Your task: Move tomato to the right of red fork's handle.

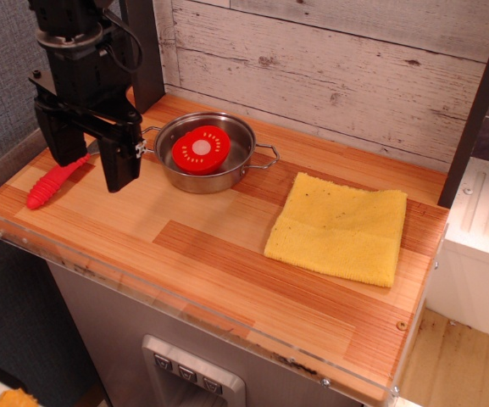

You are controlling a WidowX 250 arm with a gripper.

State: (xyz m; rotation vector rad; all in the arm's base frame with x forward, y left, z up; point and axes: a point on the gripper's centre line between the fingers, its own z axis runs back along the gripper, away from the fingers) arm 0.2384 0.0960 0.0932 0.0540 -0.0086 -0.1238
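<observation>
The tomato (200,149) is a flat round red toy half with a pale cream centre. It lies tilted inside a small metal pot (242,164) at the back of the wooden table. The red fork's handle (53,181) lies at the left edge, ribbed and rounded at its near end; the fork head is hidden behind my gripper. My gripper (90,170) hangs over the table between the handle and the pot, its two black fingers spread apart and holding nothing. The right finger (119,161) stands just left of the pot's handle.
A yellow cloth (339,227) lies on the right half of the table. A whitewashed plank wall runs behind. A dark post (476,110) stands at the right rear. A clear plastic strip edges the table's front.
</observation>
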